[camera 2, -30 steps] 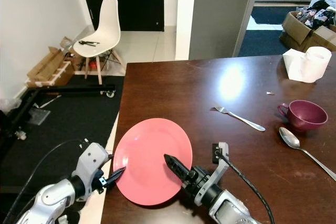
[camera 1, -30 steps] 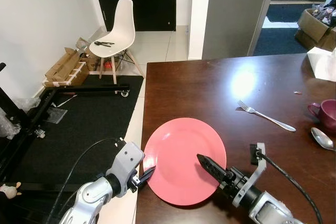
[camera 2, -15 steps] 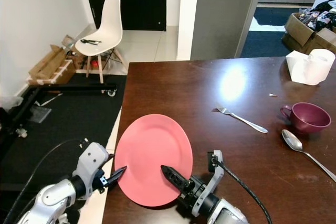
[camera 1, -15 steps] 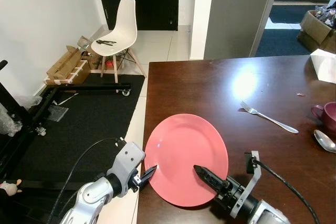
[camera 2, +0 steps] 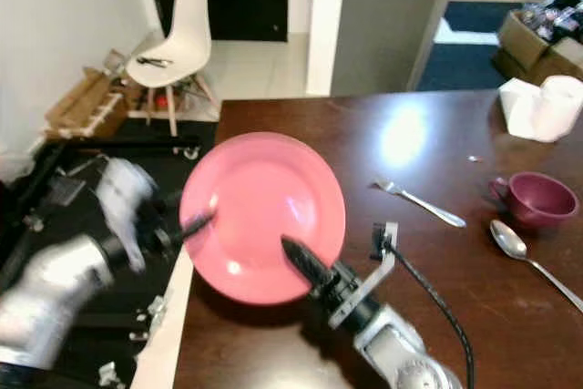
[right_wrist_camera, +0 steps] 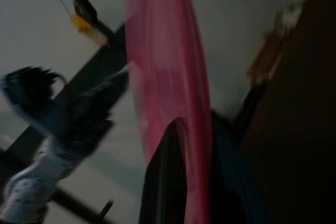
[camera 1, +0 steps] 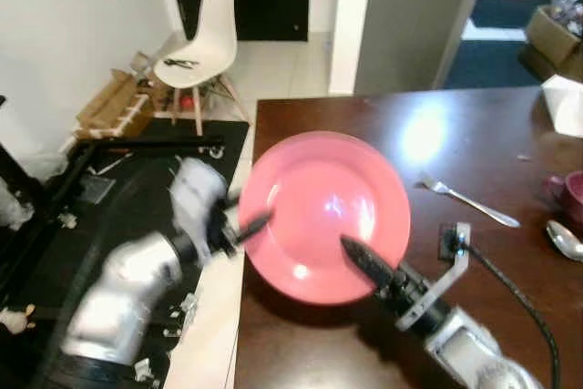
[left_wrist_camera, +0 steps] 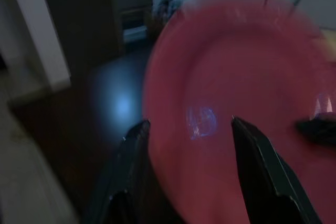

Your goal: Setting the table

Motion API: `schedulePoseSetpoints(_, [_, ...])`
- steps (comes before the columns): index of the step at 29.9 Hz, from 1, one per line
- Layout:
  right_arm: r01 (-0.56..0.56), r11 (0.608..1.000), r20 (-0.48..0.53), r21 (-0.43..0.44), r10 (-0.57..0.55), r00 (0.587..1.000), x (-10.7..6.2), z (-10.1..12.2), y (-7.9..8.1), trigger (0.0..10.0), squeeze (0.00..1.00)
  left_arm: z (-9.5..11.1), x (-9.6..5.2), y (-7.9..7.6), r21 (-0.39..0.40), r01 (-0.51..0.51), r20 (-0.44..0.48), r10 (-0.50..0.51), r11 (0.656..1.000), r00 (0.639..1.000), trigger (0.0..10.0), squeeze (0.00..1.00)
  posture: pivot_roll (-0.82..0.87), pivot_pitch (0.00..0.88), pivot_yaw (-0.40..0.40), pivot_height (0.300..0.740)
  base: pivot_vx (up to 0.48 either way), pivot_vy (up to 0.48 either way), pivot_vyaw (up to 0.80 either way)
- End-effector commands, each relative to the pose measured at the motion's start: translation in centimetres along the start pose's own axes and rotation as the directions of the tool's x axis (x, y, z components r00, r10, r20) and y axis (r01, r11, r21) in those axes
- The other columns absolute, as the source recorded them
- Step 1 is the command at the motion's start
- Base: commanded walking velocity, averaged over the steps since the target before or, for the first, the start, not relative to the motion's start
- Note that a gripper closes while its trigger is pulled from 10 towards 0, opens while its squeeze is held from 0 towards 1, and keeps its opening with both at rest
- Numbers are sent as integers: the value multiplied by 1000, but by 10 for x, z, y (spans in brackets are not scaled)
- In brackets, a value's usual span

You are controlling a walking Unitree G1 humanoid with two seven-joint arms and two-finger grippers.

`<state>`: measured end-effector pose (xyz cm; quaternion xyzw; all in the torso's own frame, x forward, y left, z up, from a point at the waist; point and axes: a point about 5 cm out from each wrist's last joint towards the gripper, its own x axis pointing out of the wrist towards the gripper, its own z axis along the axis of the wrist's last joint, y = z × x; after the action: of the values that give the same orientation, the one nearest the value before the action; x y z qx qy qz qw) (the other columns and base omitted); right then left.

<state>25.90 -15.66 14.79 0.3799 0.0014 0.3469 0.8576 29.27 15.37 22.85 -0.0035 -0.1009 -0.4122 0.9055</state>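
Observation:
A pink plate (camera 1: 323,216) is off the dark wooden table (camera 1: 474,143), tilted with its face toward me, over the table's front left corner. My left gripper (camera 1: 255,222) is open at its left rim, the rim running between the two fingers (left_wrist_camera: 257,166) in the left wrist view. My right gripper (camera 1: 357,257) is clamped on the plate's lower right rim; the right wrist view shows the plate (right_wrist_camera: 168,77) edge-on against one finger (right_wrist_camera: 167,177). A fork (camera 1: 469,205), a spoon (camera 2: 524,257) and a maroon mug (camera 2: 536,199) lie to the right on the table.
A white paper roll (camera 2: 545,107) stands at the table's far right. Left of the table lie a black mat with a black metal frame (camera 1: 146,145), a white chair (camera 1: 202,43) and cardboard boxes (camera 1: 114,105). A grey wall pillar (camera 1: 410,20) rises behind the table.
Both arms have risen with the plate: it has left the table, tipped up to face me and shifted further back. The left arm is blurred with motion.

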Motion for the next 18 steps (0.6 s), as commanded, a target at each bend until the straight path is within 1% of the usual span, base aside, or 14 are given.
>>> schedulePoseSetpoints(1, [38,999,8,0,-38,999,-3,0,-3,10000,0,-3,-4,-4,-65,33,-2,-33,997,999,10000,0,-140,0,124,740,0,0,0])
schedulePoseSetpoints(2, [36,999,20,-21,-36,999,-1,5,-2,10000,0,-2,-6,-4,-92,29,13,-28,995,1000,10000,0,-132,0,132,740,0,0,0])
schedulePoseSetpoints(4, [30,998,48,-59,-27,998,2,15,2,10000,0,-7,-12,-3,-145,-12,10,14,989,1000,10000,0,-129,0,131,740,0,0,0])
schedulePoseSetpoints(7, [39,995,64,-92,-33,997,4,21,3,10000,0,-14,-16,-5,-160,-33,-18,30,987,999,10000,0,-129,0,129,740,0,0,0])
schedulePoseSetpoints(8, [56,992,92,-110,-46,995,5,28,3,10000,0,-21,-18,-11,-174,-28,-49,20,984,999,10000,0,-131,0,125,740,0,0,0])
schedulePoseSetpoints(9, [65,991,106,-115,-53,993,5,31,3,10000,0,-24,-20,-13,-192,-38,-59,27,981,998,10000,0,-129,0,123,740,0,0,0])
schedulePoseSetpoints(11, [76,989,129,-127,-59,990,5,36,3,10000,0,-29,-21,-8,-217,-115,-77,100,969,992,10000,0,-130,0,123,740,0,0,0])
schedulePoseSetpoints(12, [83,987,142,-138,-63,988,5,39,4,10000,0,-31,-22,-1,-233,-195,-79,181,953,980,10000,0,-130,0,123,740,0,0,0])
schedulePoseSetpoints(13, [83,987,142,-138,-63,988,5,39,4,10000,0,-31,-22,-1,-233,-195,-79,181,953,980,10000,0,-130,0,123,740,0,0,0])
schedulePoseSetpoints(14, [101,983,163,-153,-76,984,3,44,4,10000,0,-35,-23,10,-238,-312,-93,298,920,950,10000,0,-129,0,119,740,0,0,0])
schedulePoseSetpoints(15, [101,983,163,-153,-76,984,3,44,4,10000,0,-35,-23,10,-238,-312,-93,298,920,950,10000,0,-129,0,119,740,0,0,0])
schedulePoseSetpoints(16, [122,977,185,-175,-89,979,2,49,5,10000,0,-42,-25,18,-207,-422,-127,403,883,906,10000,0,-129,0,119,740,0,0,0])
schedulePoseSetpoints(17, [157,966,212,-205,-113,971,1,54,5,10000,0,-51,-27,23,-162,-507,-170,482,847,859,10000,0,-129,0,120,740,0,0,0])
schedulePoseSetpoints(18, [184,957,232,-224,-131,964,1,56,6,10000,0,-58,-28,22,-124,-548,-202,519,827,830,10000,0,-129,0,120,740,0,0,0])
